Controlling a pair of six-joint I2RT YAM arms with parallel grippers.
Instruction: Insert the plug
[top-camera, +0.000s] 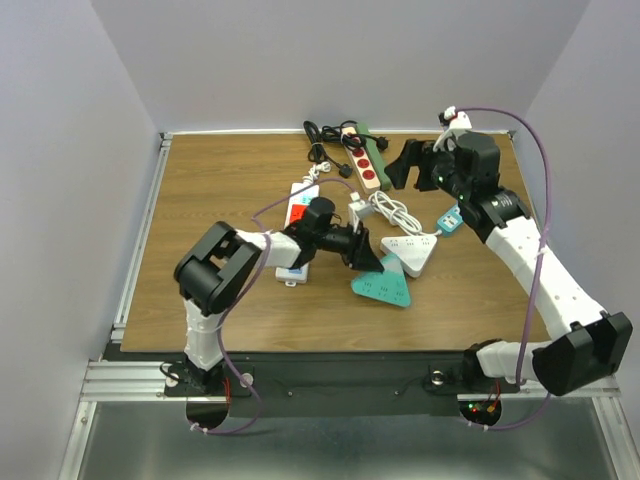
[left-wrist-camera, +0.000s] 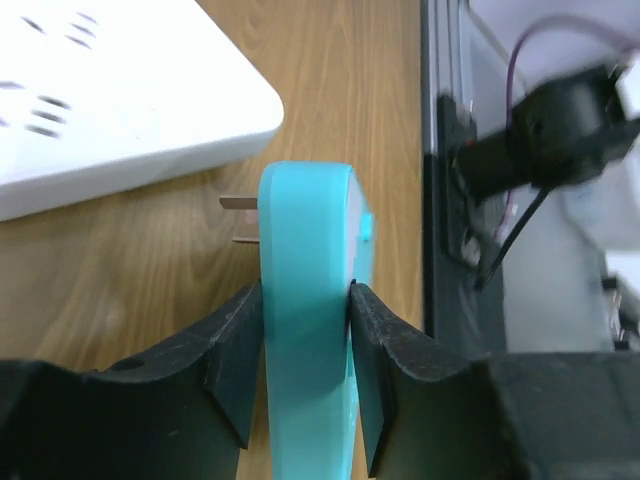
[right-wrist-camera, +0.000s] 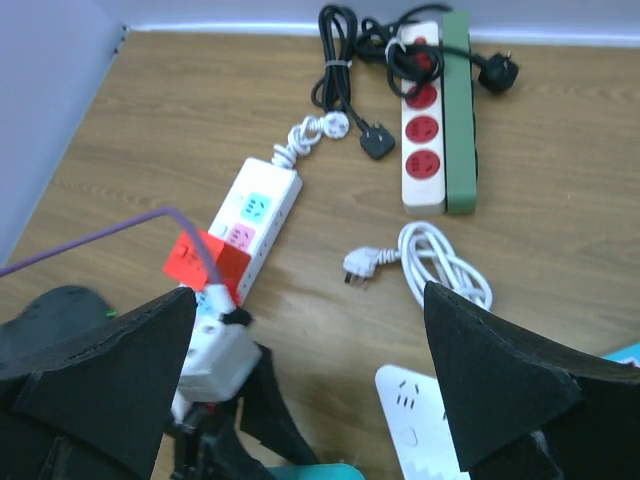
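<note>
Teal plug (left-wrist-camera: 305, 220) | clamped in L claw (left-wrist-camera: 305, 300) | prongs twd white strip (left-wrist-camera: 100, 100) | long axis prob. along claw | R claw (right-wrist-camera: 310, 295) apart

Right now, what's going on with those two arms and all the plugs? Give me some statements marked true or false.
1. The left fingers grip the teal plug. True.
2. The prongs are already inside the white socket block. False: they are bare, outside it.
3. The right fingers hold a cable. False: they are open and empty.
4. A strip with red sockets lies beside a green strip. True.
</note>
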